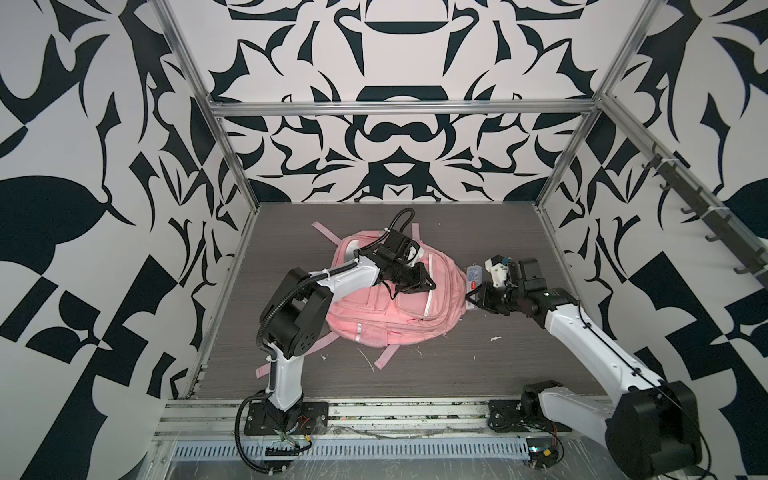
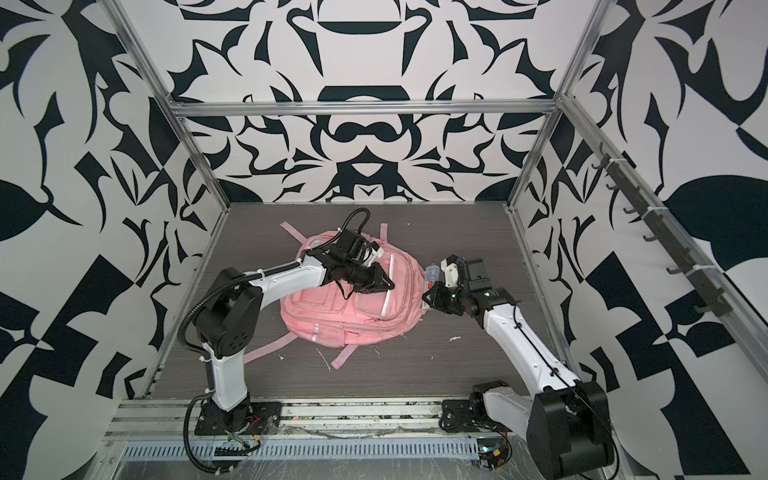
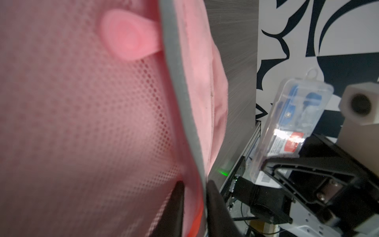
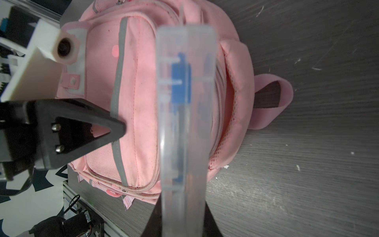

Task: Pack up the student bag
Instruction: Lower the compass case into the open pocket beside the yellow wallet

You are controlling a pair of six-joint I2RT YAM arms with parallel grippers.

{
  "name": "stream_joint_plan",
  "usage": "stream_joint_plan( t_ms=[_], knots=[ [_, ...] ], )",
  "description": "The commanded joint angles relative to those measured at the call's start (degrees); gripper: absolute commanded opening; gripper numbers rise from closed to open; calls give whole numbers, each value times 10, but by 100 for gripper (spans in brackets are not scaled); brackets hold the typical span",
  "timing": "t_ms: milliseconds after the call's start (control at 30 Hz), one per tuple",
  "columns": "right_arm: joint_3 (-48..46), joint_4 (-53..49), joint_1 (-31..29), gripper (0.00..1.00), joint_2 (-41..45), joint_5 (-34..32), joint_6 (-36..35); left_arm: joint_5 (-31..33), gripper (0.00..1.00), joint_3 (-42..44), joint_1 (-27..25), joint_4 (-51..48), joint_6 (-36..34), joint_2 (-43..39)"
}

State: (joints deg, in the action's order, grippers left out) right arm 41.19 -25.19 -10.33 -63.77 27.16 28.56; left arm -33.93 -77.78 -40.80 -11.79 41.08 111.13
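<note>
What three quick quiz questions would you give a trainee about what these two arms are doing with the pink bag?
1. True or false: the right tool holds a clear plastic case beside the bag, not yet inside it.
2. Pick one. The left tool is shut on: A) the student bag, at a grey-trimmed edge of its fabric; B) a loose pencil; C) nothing at all.
3. Short answer: what colour is the main item seen through the case's wall?

Key: 1 true; 2 A; 3 blue.
</note>
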Motion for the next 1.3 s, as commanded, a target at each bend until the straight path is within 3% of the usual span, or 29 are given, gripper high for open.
stream_joint_plan(
  t_ms=[0, 67, 533, 933, 1267],
  knots=[
    [-5, 19, 0, 0, 21, 18, -11, -20, 7, -13, -4, 25, 6, 6],
    [-7, 17, 1, 0, 22, 21, -15, -24, 0, -11, -4, 29, 6, 2],
    [-13, 51, 0, 0, 32, 82, -30, -68, 0, 9, 24, 48, 2, -98],
    [-11, 107, 0, 0, 61, 150, -24, -170, 0, 35, 78, 79, -6, -178],
    [7, 180, -57, 0, 38, 205, -10, -205, 0, 67, 98, 164, 34, -212]
  ],
)
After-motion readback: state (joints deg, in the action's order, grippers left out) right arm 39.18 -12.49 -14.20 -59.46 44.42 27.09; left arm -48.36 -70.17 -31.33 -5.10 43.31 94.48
